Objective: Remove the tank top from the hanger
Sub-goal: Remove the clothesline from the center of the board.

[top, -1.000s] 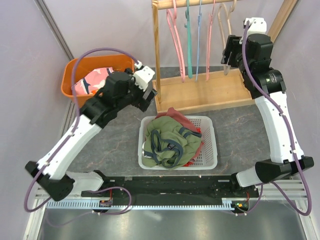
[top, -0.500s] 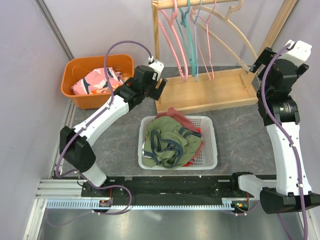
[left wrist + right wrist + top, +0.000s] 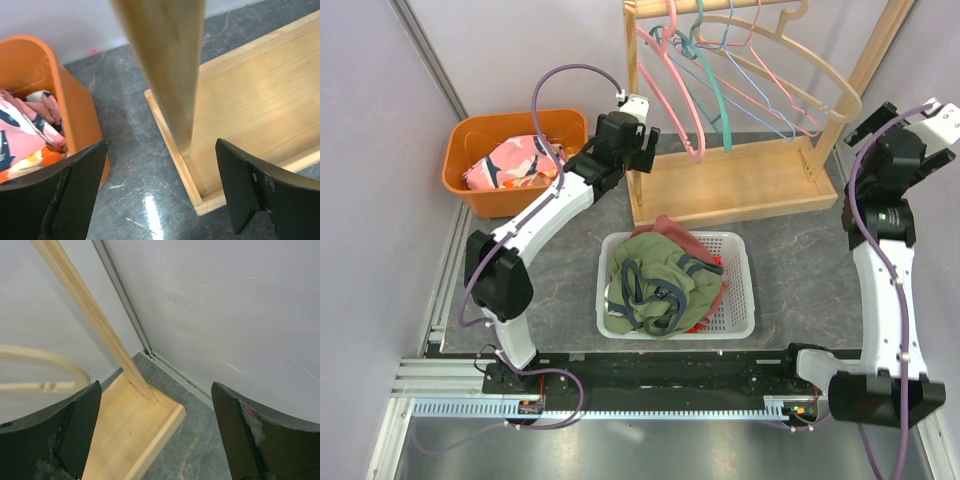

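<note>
Green tank top point(image 3: 665, 272) lies in white basket point(image 3: 744, 292); left tool point(image 3: 160, 175) and right tool point(image 3: 155, 415) both spread wide, holding nothing

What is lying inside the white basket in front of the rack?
A green tank top with dark trim lies on top, over a red garment showing at the far edge. Anything deeper is covered.

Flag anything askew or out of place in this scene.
The hangers on the wooden rack hang splayed rather than straight: the wooden hanger tilts far right, a pink hanger slants left, and the teal hanger sits between. All look bare. The olive tank top lies heaped in the white basket.
</note>
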Controlling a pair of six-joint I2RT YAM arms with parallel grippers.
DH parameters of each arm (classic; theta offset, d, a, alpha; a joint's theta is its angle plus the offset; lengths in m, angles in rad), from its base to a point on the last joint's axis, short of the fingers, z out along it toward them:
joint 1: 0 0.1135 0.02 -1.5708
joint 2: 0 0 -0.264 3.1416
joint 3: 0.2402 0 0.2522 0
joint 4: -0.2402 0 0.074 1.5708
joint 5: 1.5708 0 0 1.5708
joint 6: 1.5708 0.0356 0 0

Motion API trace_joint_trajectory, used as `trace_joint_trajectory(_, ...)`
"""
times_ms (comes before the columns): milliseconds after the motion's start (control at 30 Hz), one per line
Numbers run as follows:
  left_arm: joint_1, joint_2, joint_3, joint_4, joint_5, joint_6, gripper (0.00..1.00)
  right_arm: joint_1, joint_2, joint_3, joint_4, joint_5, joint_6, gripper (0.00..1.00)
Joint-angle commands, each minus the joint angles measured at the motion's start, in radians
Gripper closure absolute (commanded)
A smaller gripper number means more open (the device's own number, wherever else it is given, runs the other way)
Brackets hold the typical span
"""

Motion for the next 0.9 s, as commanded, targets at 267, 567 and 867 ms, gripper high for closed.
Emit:
trace_joint_trajectory(267, 0.054, 0.116, 0.082, 0.077, 0.013, -0.085, 0.27, -0.177, 0.196, -0.204, 0.378, -0.301, 0.190, 0.02)
trace_joint_trajectory(567, 0.118, 0.131, 0.105, 0.060, 0.070, -0.088, 0.32, -0.175, 0.372, -0.252, 0.644, -0.439, 0.097, 0.11)
trace_joint_trajectory(867, 0.139, 0.129, 0.081, 0.045, 0.134, -0.085, 0.35, -0.102, 0.539, -0.098, 0.666, -0.393, -0.101, 0.16)
